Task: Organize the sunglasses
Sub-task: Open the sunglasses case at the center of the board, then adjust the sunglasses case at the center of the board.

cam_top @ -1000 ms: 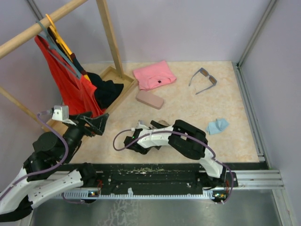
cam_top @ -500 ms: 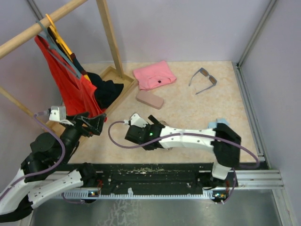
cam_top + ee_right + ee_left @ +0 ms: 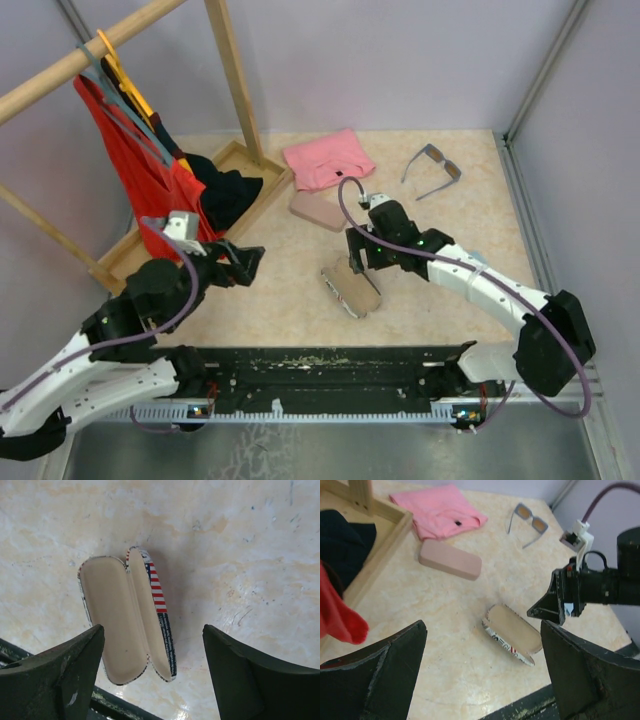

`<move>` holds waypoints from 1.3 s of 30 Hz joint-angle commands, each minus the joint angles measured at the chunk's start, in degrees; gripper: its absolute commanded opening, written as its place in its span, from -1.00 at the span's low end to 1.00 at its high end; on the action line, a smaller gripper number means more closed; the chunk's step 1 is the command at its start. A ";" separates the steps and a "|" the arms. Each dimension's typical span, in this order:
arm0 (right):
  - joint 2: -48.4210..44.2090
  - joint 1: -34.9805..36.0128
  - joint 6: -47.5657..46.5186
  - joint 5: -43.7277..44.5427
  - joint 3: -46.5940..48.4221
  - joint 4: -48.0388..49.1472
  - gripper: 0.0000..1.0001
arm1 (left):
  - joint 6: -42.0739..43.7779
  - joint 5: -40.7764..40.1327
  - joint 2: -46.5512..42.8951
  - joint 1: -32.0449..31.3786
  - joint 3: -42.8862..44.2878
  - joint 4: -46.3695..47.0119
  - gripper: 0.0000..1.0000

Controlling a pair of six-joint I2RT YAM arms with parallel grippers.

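Note:
The grey-blue sunglasses [image 3: 432, 170] lie unfolded at the back right of the table; they also show in the left wrist view [image 3: 527, 522]. The brown pair is out of view. A flag-patterned case [image 3: 352, 288] lies open and empty near the front middle, its beige lining up [image 3: 120, 625] [image 3: 512, 636]. My right gripper [image 3: 362, 255] hangs open just above the case's far end, its fingers on either side of the case in the right wrist view [image 3: 152, 630]. My left gripper [image 3: 250, 262] is open and empty, to the left of the case [image 3: 482, 627].
A shut pink case [image 3: 319, 211] lies behind the open case. A folded pink cloth [image 3: 328, 158] lies at the back. A wooden clothes rack [image 3: 232, 70] with a red garment [image 3: 150, 170] stands in a wooden tray [image 3: 255, 195] at the left. A black rail [image 3: 330, 370] runs along the near edge.
My right arm has risen a little and turned, uncovering the open flag case. My left gripper has moved right, toward the case.

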 commanded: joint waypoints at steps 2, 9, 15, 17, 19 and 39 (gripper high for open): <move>1.67 -5.86 -4.33 -15.95 -2.38 3.76 0.58 | -4.48 8.33 5.30 -0.14 -4.66 4.42 0.99; 7.21 -9.79 -6.63 -17.91 -3.91 7.14 0.32 | -10.57 20.03 14.58 -0.14 -12.05 13.11 0.91; 10.47 -10.01 -6.54 -18.98 -4.19 8.65 0.11 | -10.76 20.77 18.39 -0.14 -15.35 16.20 0.83; 11.20 -10.00 -6.15 -18.37 -4.31 8.58 0.06 | -10.67 20.79 18.58 -0.14 -15.55 16.39 0.80; 11.81 -10.01 -5.62 -17.80 -4.58 8.95 0.04 | -10.40 20.62 18.42 -0.14 -15.66 16.28 0.79; -0.38 -9.47 21.79 -5.76 -12.85 14.61 -0.62 | -10.18 19.87 16.19 -0.09 -19.03 17.59 0.76</move>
